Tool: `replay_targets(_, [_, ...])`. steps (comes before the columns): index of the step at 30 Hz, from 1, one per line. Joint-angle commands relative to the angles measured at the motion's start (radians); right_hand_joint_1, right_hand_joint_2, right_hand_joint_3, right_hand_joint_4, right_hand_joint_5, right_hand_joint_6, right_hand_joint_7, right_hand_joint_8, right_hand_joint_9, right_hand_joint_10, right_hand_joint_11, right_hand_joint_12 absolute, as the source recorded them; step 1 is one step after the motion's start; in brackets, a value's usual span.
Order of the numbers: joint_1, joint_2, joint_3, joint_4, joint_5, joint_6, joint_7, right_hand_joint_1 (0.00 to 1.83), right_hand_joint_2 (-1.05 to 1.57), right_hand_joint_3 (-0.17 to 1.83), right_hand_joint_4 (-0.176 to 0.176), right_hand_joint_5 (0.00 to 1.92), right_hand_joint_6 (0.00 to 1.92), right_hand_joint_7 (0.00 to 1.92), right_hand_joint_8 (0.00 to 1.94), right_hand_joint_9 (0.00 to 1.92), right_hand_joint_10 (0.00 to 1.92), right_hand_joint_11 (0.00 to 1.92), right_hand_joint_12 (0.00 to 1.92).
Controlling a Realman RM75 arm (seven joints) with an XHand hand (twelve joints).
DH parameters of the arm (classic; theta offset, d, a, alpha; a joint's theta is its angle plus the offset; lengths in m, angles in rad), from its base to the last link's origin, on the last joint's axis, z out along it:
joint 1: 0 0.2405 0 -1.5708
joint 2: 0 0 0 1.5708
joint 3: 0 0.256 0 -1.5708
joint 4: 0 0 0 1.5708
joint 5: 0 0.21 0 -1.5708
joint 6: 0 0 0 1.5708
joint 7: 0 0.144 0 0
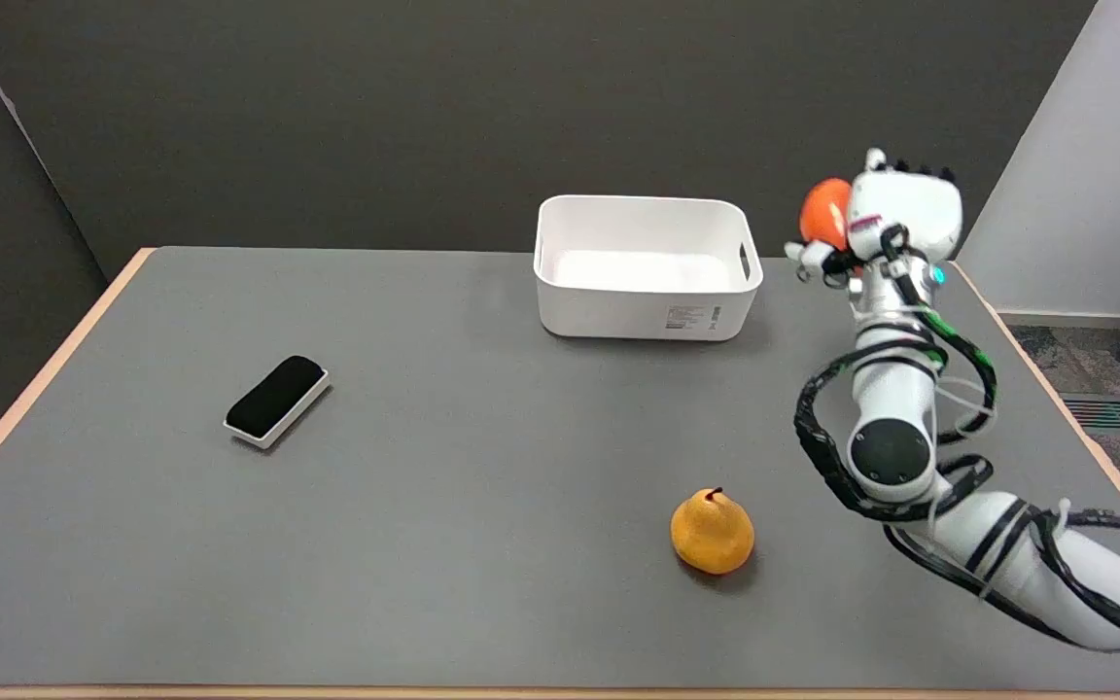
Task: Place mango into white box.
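Dark grey walls are seen behind a grey desk (443, 486) with a pale wooden edge. Above the desk's far right corner, the black-and-white right hand (876, 224) is raised on its white, cable-wrapped arm, and its fingers are clamped on a smooth orange-red mango (822, 214), which is held in the air against the side of the hand facing the box. Just beside it, toward the middle of the far edge, an open white plastic box (646, 267) with handle slots and a label on its near wall is set on the desk; nothing is seen inside it. The mango is judged to be outside the box, beyond its right-hand wall.

Near the front edge a yellow-orange pear (712, 532) is resting, and toward the left edge a black eraser on a white base (277, 400) is lying.

A release made too early would probably drop the fruit onto the rim or outside the wall, from where it could roll off the desk's right edge. Slippage is also possible, since much of the grip is hidden.
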Motion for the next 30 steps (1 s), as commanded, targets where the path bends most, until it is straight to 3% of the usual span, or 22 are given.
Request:
replay_targets(1, [0.36,-0.114,-0.213,-0.23,-0.102,0.266,0.128,1.17,1.23,0.13,-0.176,0.63,1.49,0.69,1.51,0.83,1.36,0.77,1.87])
replay_targets(9, [0.546,-0.279,-0.249,-0.565,-0.088,0.469,0.302,1.17,1.24,0.13,-0.176,0.62,1.51,0.68,1.53,0.82,1.34,0.75,1.82])
replay_targets(15, [0.649,-0.328,-0.245,-0.793,-0.006,0.541,0.422,1.16,1.25,0.12,-0.176,0.6,1.53,0.67,1.54,0.81,1.3,0.72,1.8])
replay_targets(17, [0.682,-0.339,-0.236,-0.873,0.068,0.56,0.435,1.16,1.25,0.13,-0.176,0.6,1.54,0.67,1.54,0.81,1.29,0.7,1.78])
replay_targets(20, [0.693,-0.339,-0.203,-0.945,0.222,0.595,0.435,1.13,1.34,0.06,-0.176,0.34,1.64,0.74,1.58,0.78,1.29,0.61,1.72])
replay_targets(22, [0.674,-0.318,-0.148,-0.939,0.324,0.668,0.435,1.11,1.32,0.11,-0.17,0.33,1.64,0.73,1.55,0.76,1.28,0.59,1.68])
replay_targets(24, [0.647,-0.296,-0.089,-0.913,0.396,0.737,0.435,0.74,0.95,0.78,0.023,0.23,0.94,0.57,0.79,0.48,0.97,0.4,1.45])
replay_targets(25, [0.624,-0.278,-0.052,-0.883,0.423,0.774,0.435,0.58,0.84,0.87,0.046,0.16,0.64,0.43,0.53,0.35,0.82,0.27,1.33])
replay_targets(27, [0.589,-0.255,-0.018,-0.831,0.427,0.796,0.435,0.35,0.71,0.93,0.037,0.04,0.23,0.15,0.22,0.13,0.54,0.06,1.08])
replay_targets(28, [0.569,-0.242,-0.006,-0.795,0.426,0.796,0.435,0.29,0.66,1.0,0.031,0.0,0.09,0.01,0.09,0.02,0.37,0.0,0.92])
replay_targets(30, [0.535,-0.22,0.012,-0.74,0.424,0.786,0.435,0.26,0.66,0.86,0.029,0.0,0.02,0.0,0.02,0.0,0.12,0.0,0.8])
